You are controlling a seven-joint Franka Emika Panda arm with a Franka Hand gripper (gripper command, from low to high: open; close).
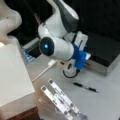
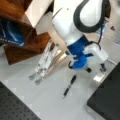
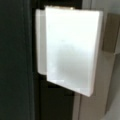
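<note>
The grey table [image 1: 105, 100] fills both front views, and the objects rest on it. Biggest on it is the white Panda arm [image 1: 58, 27], bent low over the table's far side with a blue-lit joint facing the camera and a blue wrist section [image 2: 78, 53]. Next, a white box [image 1: 12, 75] sits at a front view's left edge of the table, and a black slab [image 1: 105, 50] lies along the table's upper right; in a front view a brown wooden stand [image 2: 22, 47] rises at the table's upper left. A silver folding bracket [image 1: 60, 100] sits on the table toward a front view's bottom, a white cable [image 1: 45, 70] trails across the table beside the arm, and a black pen [image 2: 69, 86] rests alone on the bare table, apart from the bracket. The gripper [image 1: 86, 56] hangs down by the slab's edge, and I cannot tell how its jaws stand. In the wrist view a white flat block [image 3: 71, 50] fills the frame, close up against the camera, dark surface to its left.
</note>
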